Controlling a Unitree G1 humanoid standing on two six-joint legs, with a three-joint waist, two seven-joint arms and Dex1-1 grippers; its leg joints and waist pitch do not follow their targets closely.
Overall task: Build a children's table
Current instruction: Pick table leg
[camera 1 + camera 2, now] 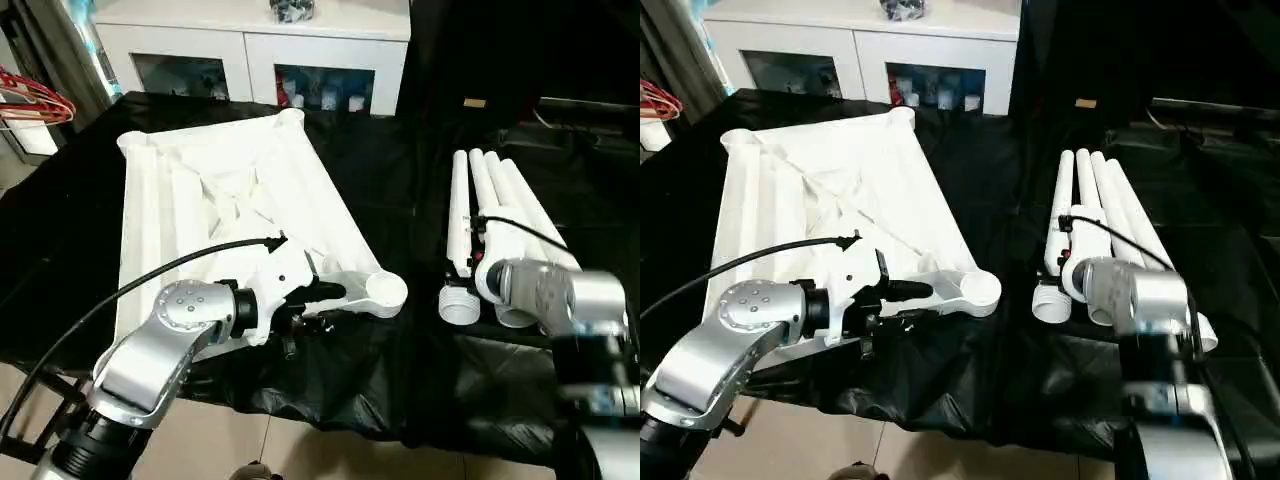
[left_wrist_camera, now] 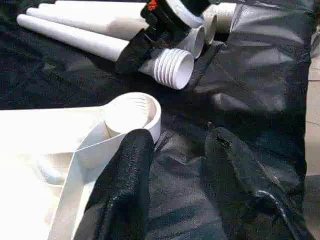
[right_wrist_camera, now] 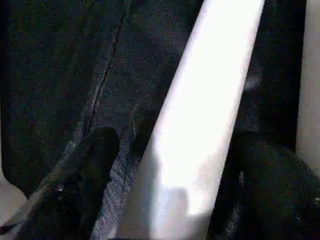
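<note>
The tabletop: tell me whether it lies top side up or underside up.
Underside up. The tabletop lies flat on the black cloth with its ribbed underside showing, and the open mouth of its near corner socket faces upward, with no leg in it.

One white tabletop (image 1: 230, 190) lies underside up on the black-draped surface (image 1: 400, 180), and three of its rounded corner sockets can be counted: one at the near right (image 1: 385, 290), one at the far right (image 1: 290, 116) and one at the far left (image 1: 130, 140); the fourth corner is hidden behind the left arm. Four white legs (image 1: 1080, 215) lie side by side on the same surface, with one threaded end (image 1: 1048, 300) plainly visible among them. Two silver forearms reach in, one per side, each ending in one gripper with two black fingers: the left gripper (image 2: 175, 165) and the right gripper (image 3: 175, 165). One white cabinet (image 1: 250, 50) stands behind, with two glass doors.
</note>
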